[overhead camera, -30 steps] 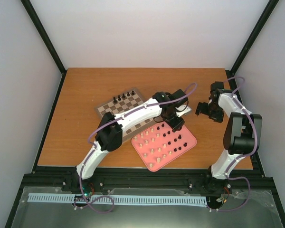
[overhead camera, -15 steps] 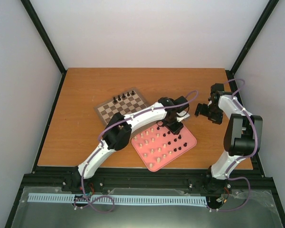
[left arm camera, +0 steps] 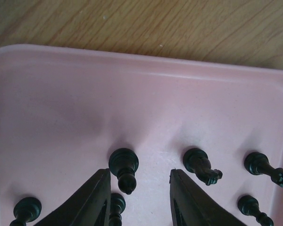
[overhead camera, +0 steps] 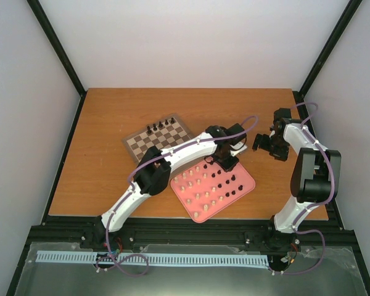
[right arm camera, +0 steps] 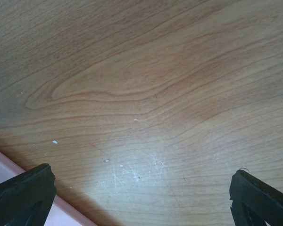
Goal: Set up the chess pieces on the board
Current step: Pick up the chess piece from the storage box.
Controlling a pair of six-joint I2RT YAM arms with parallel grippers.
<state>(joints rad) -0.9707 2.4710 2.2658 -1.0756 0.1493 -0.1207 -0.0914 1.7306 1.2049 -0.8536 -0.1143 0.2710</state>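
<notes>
In the top view, the board (overhead camera: 163, 143) is seen left of centre on the desk (overhead camera: 111, 172), set at an angle, with a short row of dark chessmen (overhead camera: 158, 128) along its upper edge. Just to its lower right lies a pink tray (overhead camera: 200, 214), with cream chessmen (overhead camera: 194, 185) in its left part and more dark ones in its right part. The left tool (overhead camera: 226, 161) is held over the tray's upper corner. In the left wrist view its fingers (left arm camera: 94, 197) are seen apart, rising from the bottom edge. A dark piece (left arm camera: 123, 165) is seen between them near the tips, and whether either finger touches it cannot be told. Other dark pieces are spread along the lower part of that frame. The right tool (overhead camera: 268, 147) is held right of the tray, over bare desk. In the right wrist view its fingers (right arm camera: 21, 195) are spread wide to the two lower corners with nothing between them.
</notes>
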